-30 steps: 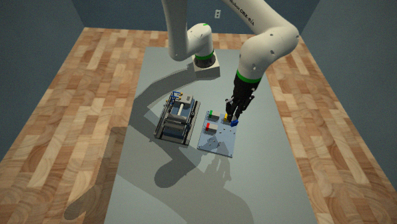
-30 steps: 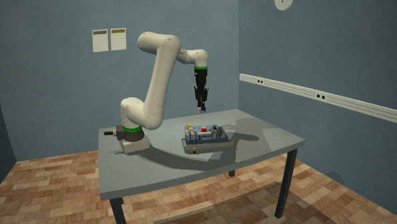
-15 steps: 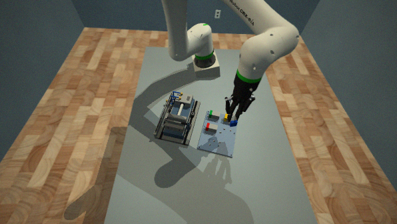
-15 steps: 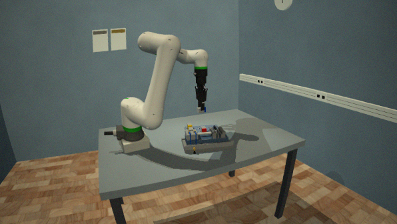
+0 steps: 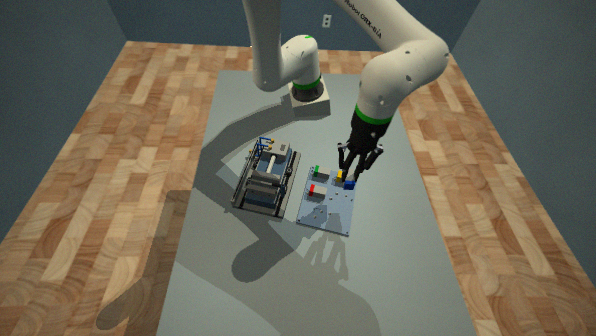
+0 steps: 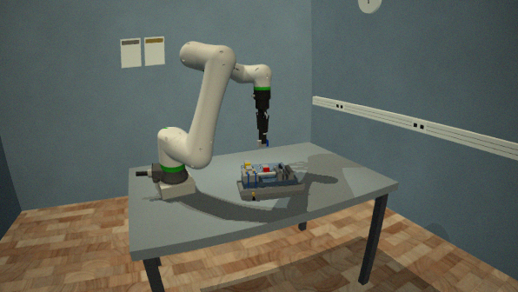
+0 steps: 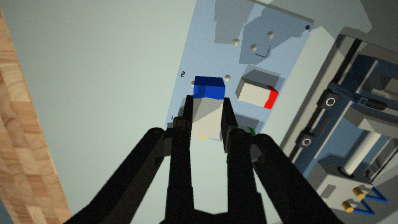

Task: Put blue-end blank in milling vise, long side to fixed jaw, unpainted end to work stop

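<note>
The setting is presenting as a small machining workcell set up in a plain room, of the workshop or training-lab kind. A white six-joint industrial arm (image 6: 204,109) is standing bolted by its base to a grey table (image 6: 330,191) on dark legs. A milling vise (image 5: 265,177) with hoses is sitting on that table, and a pinned fixture plate (image 5: 327,212) is lying just beside it. Blue-grey walls are enclosing a wood-block floor (image 5: 75,200). A white trunking rail with sockets (image 6: 417,126) is running along one wall, two notices (image 6: 142,51) are hanging on another, and a wall clock (image 6: 369,4) is showing partly at the top edge.
</note>
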